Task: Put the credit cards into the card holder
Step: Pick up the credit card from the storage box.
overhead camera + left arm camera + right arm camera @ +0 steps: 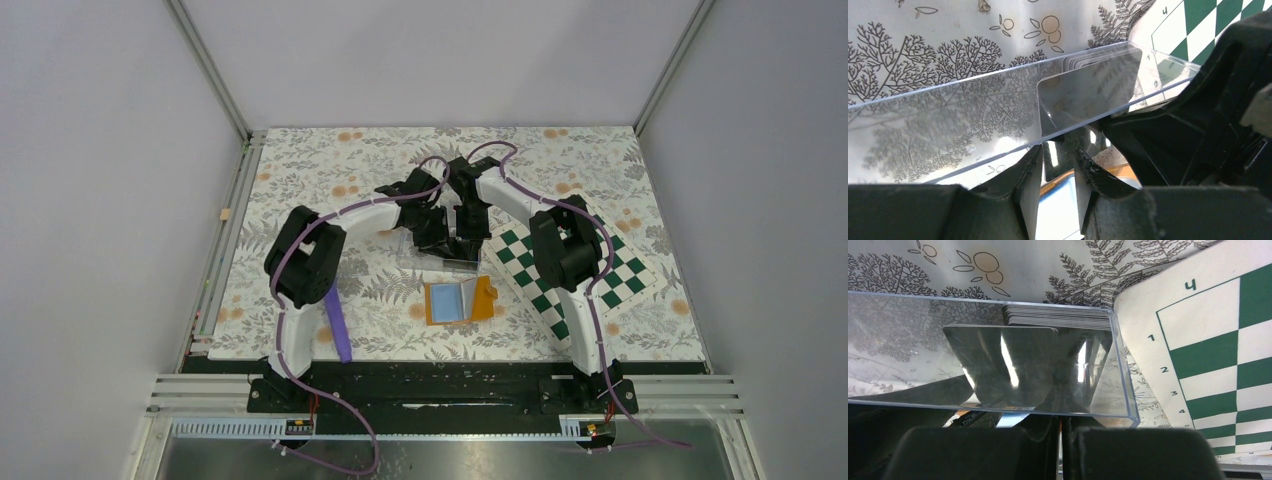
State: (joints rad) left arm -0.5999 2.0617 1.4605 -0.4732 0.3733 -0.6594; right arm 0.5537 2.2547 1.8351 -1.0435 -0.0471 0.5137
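A clear box (447,256) sits mid-table with both grippers at it. In it a stack of dark credit cards (1058,317) lies at the far end, and one card (998,360) stands leaning. My left gripper (1059,150) is open, its fingers a little apart on either side of that card's (1088,95) lower edge. The right gripper (1060,390) is shut, its tips against the box's near wall (1118,365), with nothing visibly held. The card holder (458,300) lies open in front of the box, orange with light blue lining (1055,210).
A green and white chessboard mat (580,270) lies right of the box, under the right arm. A purple strip (338,325) lies near the front edge beside the left arm. The table has a leaf-patterned cloth and walls on three sides.
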